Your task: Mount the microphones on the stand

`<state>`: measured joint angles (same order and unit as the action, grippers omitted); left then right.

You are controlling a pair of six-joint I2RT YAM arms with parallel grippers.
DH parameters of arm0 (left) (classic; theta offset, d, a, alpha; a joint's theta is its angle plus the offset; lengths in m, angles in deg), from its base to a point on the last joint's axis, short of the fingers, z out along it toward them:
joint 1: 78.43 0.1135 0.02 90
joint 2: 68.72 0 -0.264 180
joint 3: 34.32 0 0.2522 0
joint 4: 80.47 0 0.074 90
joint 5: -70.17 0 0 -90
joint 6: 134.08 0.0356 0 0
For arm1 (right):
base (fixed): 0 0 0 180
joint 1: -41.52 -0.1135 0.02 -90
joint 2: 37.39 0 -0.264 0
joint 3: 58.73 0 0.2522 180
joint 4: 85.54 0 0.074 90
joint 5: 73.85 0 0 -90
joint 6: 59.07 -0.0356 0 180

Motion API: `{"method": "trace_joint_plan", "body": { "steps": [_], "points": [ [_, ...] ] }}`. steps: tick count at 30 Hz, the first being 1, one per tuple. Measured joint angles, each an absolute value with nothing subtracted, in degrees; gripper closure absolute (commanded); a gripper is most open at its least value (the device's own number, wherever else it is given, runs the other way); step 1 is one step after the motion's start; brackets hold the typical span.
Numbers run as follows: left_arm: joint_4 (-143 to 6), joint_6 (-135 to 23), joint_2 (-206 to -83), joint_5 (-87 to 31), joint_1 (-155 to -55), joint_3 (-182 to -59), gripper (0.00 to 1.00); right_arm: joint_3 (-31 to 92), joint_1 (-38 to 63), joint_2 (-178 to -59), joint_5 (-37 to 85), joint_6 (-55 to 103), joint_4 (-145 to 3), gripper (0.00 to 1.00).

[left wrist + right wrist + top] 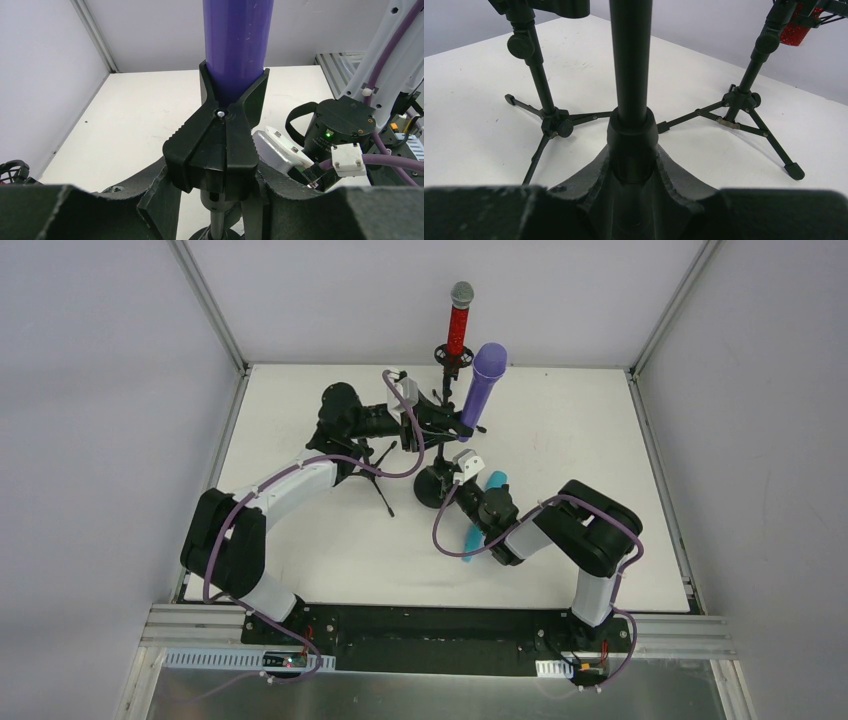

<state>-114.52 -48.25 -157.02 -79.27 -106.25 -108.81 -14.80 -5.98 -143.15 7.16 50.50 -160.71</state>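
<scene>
From above: found the red microphone (460, 318) upright in the far tripod stand (452, 355), so mounted. Found the purple microphone (484, 385) tilted, head up, over the round-based stand (437, 487), with the left gripper (425, 425) at its lower end. Spotted the cyan microphone (470, 542) lying flat on the counter (620, 470), partly under the right arm, not yet mounted. Placed the right gripper (466, 483) low on that same round-based stand.

From the left wrist: saw the purple barrel seated in a black spring clip (220, 135). Saw the left gripper closed hard on the clip's lower wings, not on the microphone itself. Judged the barrel stiff, smooth and rather slippery, probably light. Reckoned the ribbed wings the better hold, since squeezing them should spread the clip around the barrel.

From the right wrist: saw the right gripper clamped on the black pole (630, 65) just at its collar. Noted a second tripod stand (546, 117) to the left, its top cut off by the frame. Judged the pole rigid but the loaded stand top-heavy, so a low, firm hold looked sensible. Reckoned the cyan one best taken mid-barrel, clear of its head.
</scene>
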Motion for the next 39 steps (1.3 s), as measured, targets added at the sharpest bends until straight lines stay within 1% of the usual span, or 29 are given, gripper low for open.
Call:
{"method": "trace_joint_plan", "body": {
  "steps": [4,12,14,16,18,23,31,35,39],
  "points": [
    [-114.63,-48.07,-157.02,-79.21,-106.23,-108.59,1.0,-14.82,-5.98,-143.13,7.24,50.28,-160.44,0.99],
    [-117.49,-49.23,-158.35,-78.68,-106.25,-107.94,1.0,-16.83,-5.94,-141.29,7.88,48.47,-158.69,0.38],
    [-118.15,-49.28,-158.52,-78.13,-106.25,-107.63,1.0,-17.99,-5.92,-140.11,8.36,48.12,-157.58,0.25],
    [-118.54,-49.21,-158.57,-77.78,-106.25,-107.15,1.0,-19.21,-5.87,-138.36,8.88,47.59,-156.95,0.16],
    [-118.85,-49.19,-158.68,-77.63,-106.25,-106.71,1.0,-20.2,-5.87,-136.29,9.43,47.44,-156.66,0.1],
    [-119.81,-49.23,-159.27,-77.57,-106.23,-105.95,1.0,-21.88,-5.87,-129.73,10.52,47.33,-154.5,0.04],
    [-122.02,-48.55,-159.27,-75.73,-106.2,-104.35,1.0,-24.57,-5.87,-117.64,13.71,45.25,-145.19,0.04],
    [-121.88,-47.72,-158.94,-74.72,-106.23,-103.94,1.0,-24.44,-5.87,-111.61,15.29,42.72,-135.57,0.03],
    [-121.51,-47.05,-158.24,-73.65,-106.23,-103.28,1.0,-21.05,-5.87,-108.13,12.58,38.72,-122.94,0.01]
  ]
}}
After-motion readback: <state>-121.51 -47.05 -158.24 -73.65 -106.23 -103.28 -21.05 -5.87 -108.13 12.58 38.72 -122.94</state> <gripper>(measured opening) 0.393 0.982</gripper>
